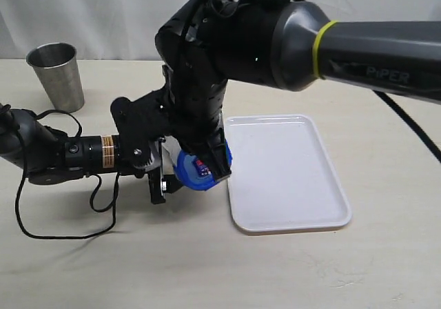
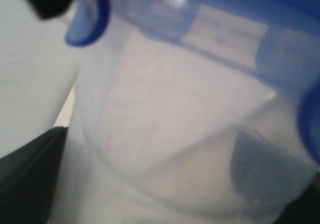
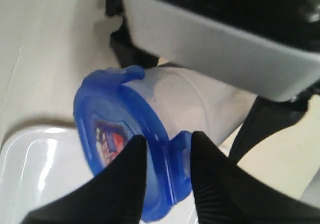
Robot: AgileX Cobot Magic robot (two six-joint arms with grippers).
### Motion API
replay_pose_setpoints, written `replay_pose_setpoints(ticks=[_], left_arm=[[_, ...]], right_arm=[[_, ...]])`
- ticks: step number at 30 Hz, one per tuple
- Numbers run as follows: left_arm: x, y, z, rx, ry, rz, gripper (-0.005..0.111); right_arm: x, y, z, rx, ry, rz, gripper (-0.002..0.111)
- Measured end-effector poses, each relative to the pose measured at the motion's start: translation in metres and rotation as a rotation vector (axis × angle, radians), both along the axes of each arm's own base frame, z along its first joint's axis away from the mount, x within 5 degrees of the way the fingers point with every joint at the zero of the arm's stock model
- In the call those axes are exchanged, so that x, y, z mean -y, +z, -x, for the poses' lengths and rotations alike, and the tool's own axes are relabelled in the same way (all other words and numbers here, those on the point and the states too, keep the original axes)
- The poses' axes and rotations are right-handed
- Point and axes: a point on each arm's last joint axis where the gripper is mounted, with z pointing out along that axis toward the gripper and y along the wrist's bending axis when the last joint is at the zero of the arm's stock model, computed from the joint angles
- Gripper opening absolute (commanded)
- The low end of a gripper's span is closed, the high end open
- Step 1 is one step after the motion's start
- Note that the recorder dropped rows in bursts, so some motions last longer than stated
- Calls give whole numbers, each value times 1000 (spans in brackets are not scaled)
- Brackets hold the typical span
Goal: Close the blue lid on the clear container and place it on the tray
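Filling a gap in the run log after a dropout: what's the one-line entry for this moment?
left gripper: holds clear container tilted | right gripper: pinches blue lid flap | tray: container not yet on it

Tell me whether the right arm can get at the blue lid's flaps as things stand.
Likely yes for one flap: the right tool sits astride it on the blue lid, which caps the clear container, with nothing between. The other flaps are partly hidden, so I cannot tell.
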Motion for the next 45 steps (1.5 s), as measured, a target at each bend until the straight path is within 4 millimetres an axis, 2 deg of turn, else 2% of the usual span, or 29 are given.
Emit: replay_pose_setpoints(ticks=[6, 15, 19, 22, 27, 30, 36, 39, 42, 45], left_arm=[[0, 8, -4, -53, 62, 95, 0], [-1, 9, -8, -145, 122, 154, 0], [-3, 11, -11, -265, 187, 227, 0], [-4, 11, -13, -328, 218, 264, 0], [-4, 14, -16, -443, 240, 313, 0], [-9, 18, -22, -555, 249, 355, 0], [-41, 31, -46, -794, 285, 452, 0], [-49, 36, -52, -852, 273, 445, 0], [-45, 38, -52, -854, 213, 381, 0], [-29, 42, -48, -848, 154, 337, 0]], right_arm=[[-1, 35, -2, 90, -122, -258, 47], [30, 67, -19, 129, -384, -441, 47], [47, 84, -27, 155, -569, -575, 39], [62, 98, -30, 169, -708, -670, 27], [82, 119, -29, 186, -829, -774, 4], [88, 131, -24, 193, -849, -814, 4], [96, 152, -9, 182, -862, -877, 4], [103, 161, 3, 183, -858, -931, 4], [112, 167, 17, 192, -844, -1012, 4], [124, 174, 37, 201, -832, -1096, 4]])
